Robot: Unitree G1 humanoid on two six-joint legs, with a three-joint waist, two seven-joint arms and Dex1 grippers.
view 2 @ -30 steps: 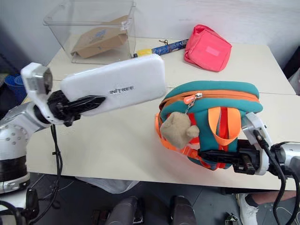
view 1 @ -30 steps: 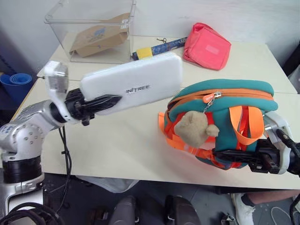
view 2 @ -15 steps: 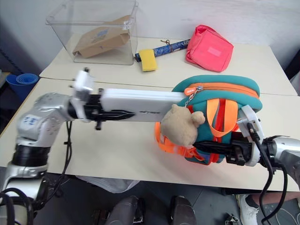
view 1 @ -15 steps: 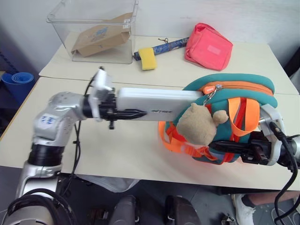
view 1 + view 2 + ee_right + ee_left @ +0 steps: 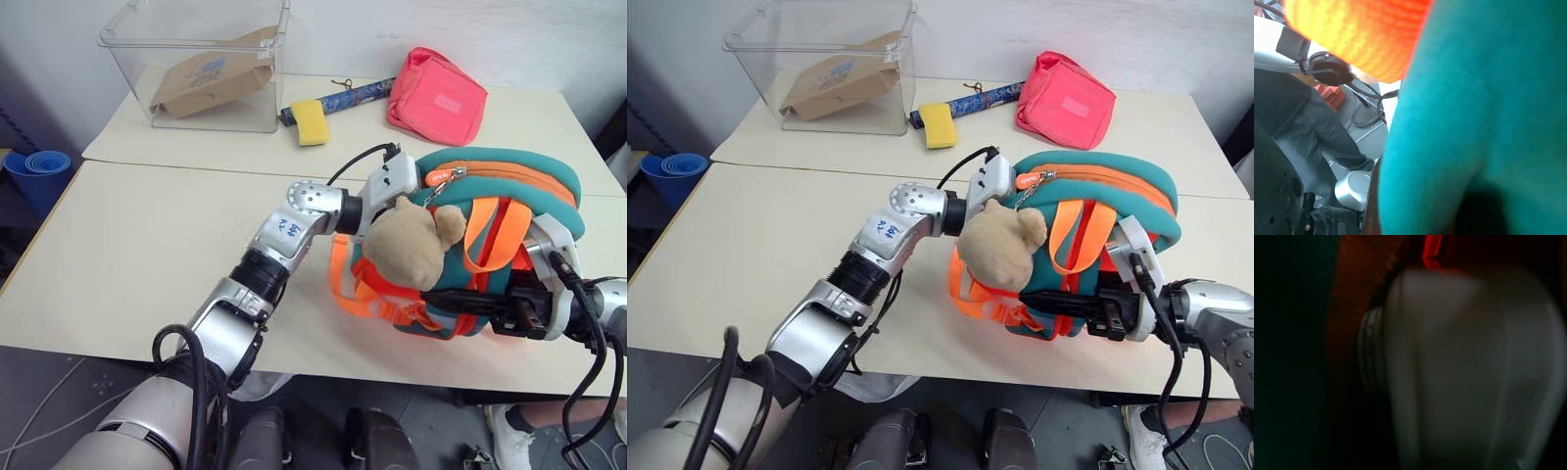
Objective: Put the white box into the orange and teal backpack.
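Observation:
The orange and teal backpack (image 5: 509,191) stands on the table's right half, its zip opening facing left and a tan bear charm (image 5: 409,245) hanging in front. My left arm (image 5: 294,220) reaches into that opening, so its gripper is hidden inside. In the left wrist view the white box (image 5: 1469,372) looms pale against the dark orange lining, held in the left gripper. My right gripper (image 5: 460,302) is shut on the backpack's lower front, among the orange straps.
At the back left stands a clear bin (image 5: 196,64) with a cardboard box inside. A yellow sponge (image 5: 312,122), a blue-handled tool (image 5: 343,96) and a pink-red pouch (image 5: 436,96) lie behind the backpack. Bare tabletop (image 5: 147,245) spreads to the left.
My left arm has pushed rightward and carried the white box from the open air into the backpack's opening. The bear charm still hangs in front. The right gripper kept its hold.

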